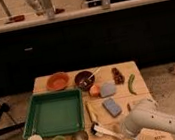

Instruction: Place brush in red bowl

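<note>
Camera view: nothing delivered yet. The brush [104, 131] lies on the table [122, 95] just left of the gripper [124, 138], and the red bowl [58, 81] sits empty well beyond, up-left (the whole carry remains). The arm [156, 121] mostly covers the gripper, so released or clenched, I cannot tell.

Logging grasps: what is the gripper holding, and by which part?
Cannot be told: the gripper is at the handle end of the brush, contact hidden.
</note>
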`<state>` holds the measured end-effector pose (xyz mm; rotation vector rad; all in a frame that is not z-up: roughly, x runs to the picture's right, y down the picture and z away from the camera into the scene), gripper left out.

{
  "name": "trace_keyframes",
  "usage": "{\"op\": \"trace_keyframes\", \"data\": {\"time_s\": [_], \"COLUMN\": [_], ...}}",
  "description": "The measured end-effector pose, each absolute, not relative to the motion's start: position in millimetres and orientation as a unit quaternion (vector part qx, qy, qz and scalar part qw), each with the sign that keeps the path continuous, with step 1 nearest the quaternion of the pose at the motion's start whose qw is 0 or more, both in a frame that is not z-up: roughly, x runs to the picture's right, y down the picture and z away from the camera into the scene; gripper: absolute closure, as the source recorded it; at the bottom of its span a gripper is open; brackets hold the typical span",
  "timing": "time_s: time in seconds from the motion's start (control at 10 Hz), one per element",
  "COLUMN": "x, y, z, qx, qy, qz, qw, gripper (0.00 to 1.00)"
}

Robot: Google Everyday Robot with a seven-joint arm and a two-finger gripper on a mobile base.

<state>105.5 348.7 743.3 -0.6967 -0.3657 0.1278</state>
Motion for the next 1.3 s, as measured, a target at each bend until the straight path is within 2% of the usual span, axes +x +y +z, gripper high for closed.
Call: {"op": "trace_keyframes", "data": {"time_s": [0.5, 0.8, 1.0, 1.3], "x": [105.4, 106.1, 104.4, 106.5], "y": [355.7, 356.5, 355.1, 353.6], "z": [749.3, 751.2, 749.8, 747.5], "qx": [-0.354, -0.356, -0.358, -0.359], "qy": [-0.176, -0.174, -0.175, -0.173], "qz": [0.054, 0.051, 0.051, 0.048], "qw": [0.917, 0.917, 0.916, 0.916], "gripper": [0.22, 0.51, 0.73, 0.98]}}
